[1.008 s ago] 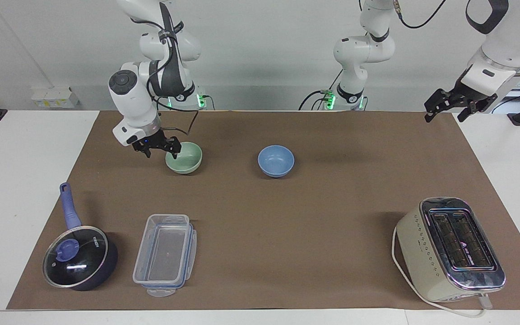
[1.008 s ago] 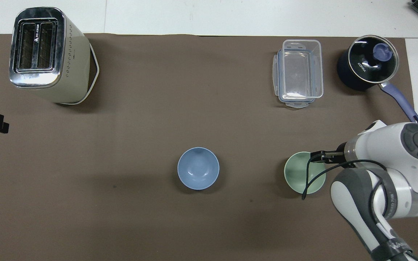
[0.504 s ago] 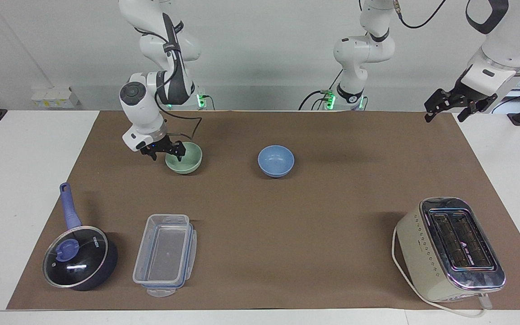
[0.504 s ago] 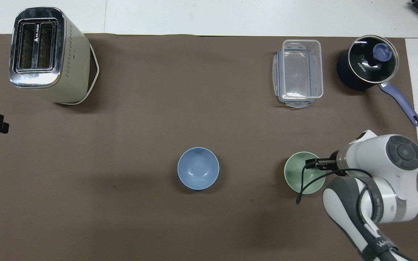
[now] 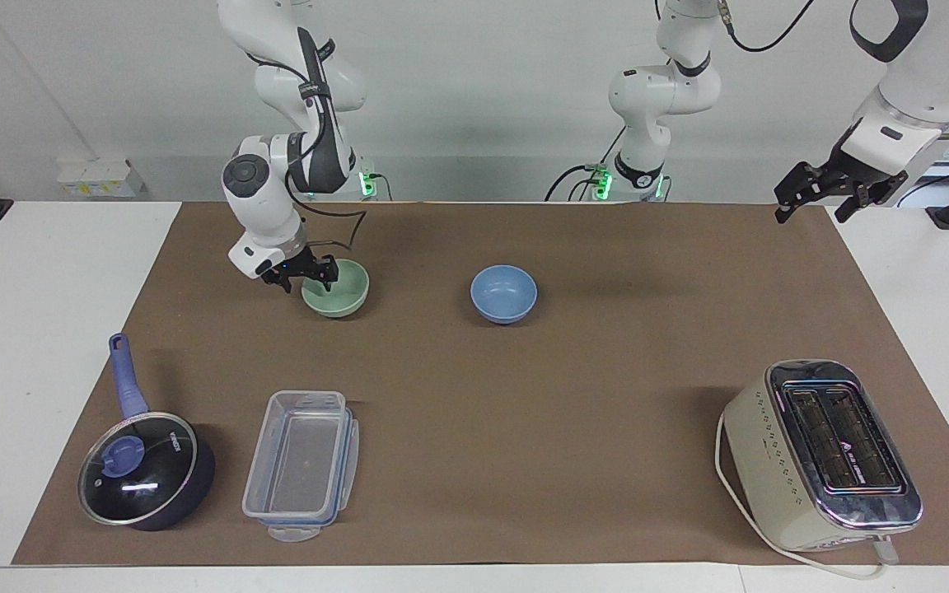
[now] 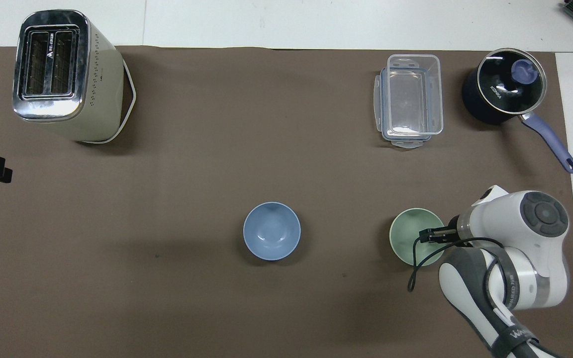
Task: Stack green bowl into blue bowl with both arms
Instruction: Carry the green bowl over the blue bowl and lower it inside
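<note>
The green bowl (image 5: 335, 287) sat upright on the brown mat (image 5: 474, 461) toward the right arm's end of the surface (image 5: 46, 329), in the half of the mat nearer the robots. The right pincer (image 5: 306, 274) was down at the bowl's rim on the side facing that end, one finger (image 5: 328, 272) inside the bowl and the other outside, straddling the wall; the jaws stood partly apart, and whether they already pressed the rim could not be told. The bowl rested on the mat, not lifted.

The blue bowl (image 5: 504, 293) stood empty near the middle of the mat, level with the green bowl and well apart from it toward the left arm's end.

The left pincer (image 5: 820, 198) waited in the air over the mat's corner at the left arm's end, on the robots' edge, its fingers spread wide and holding nothing.

Along the mat's edge farthest from the robots, a dark blue lidded saucepan (image 5: 145, 469) sat in the corner at the right arm's end, a clear plastic container (image 5: 301, 465) just beside it, and a cream toaster (image 5: 820, 453) in the corner at the left arm's end, its cord (image 5: 722, 461) looped around its base.
</note>
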{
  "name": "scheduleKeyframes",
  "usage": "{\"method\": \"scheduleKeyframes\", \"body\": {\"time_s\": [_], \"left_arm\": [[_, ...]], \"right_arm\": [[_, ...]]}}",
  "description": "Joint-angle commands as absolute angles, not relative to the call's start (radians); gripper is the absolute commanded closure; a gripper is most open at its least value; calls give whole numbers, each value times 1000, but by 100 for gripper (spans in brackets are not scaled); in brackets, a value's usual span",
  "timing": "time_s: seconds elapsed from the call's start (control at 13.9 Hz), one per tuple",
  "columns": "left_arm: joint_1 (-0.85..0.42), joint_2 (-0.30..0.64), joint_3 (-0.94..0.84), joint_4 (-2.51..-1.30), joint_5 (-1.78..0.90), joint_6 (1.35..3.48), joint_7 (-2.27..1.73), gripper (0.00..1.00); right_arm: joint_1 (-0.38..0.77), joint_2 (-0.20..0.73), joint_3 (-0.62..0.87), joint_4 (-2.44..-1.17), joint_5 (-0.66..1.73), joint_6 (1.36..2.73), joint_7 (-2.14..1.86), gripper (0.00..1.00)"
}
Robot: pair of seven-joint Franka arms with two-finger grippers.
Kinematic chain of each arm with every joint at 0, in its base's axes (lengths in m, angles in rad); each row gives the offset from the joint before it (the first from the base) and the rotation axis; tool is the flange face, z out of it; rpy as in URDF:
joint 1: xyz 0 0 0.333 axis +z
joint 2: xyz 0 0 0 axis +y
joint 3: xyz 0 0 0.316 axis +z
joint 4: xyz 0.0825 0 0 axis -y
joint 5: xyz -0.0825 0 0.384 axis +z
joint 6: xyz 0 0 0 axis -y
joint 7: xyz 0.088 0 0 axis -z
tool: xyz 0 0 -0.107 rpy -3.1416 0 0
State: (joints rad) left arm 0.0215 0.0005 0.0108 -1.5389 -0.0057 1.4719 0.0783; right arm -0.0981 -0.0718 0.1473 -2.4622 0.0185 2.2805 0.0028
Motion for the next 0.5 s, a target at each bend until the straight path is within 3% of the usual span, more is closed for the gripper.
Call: {"method": "scheduleKeyframes", "body": {"time_s": [0.0,0.07,0.43], "left_arm": [[20,-14,9,-1543,17,1463,91,0],[20,-14,9,-1543,15,1463,91,0],[20,-14,9,-1545,17,1463,91,0]], "right_arm": [[-101,-77,149,-2473,63,2286,-35,95],[-101,-77,149,-2471,78,2283,-37,100],[-100,-81,153,-2433,86,2275,-49,100]]}}
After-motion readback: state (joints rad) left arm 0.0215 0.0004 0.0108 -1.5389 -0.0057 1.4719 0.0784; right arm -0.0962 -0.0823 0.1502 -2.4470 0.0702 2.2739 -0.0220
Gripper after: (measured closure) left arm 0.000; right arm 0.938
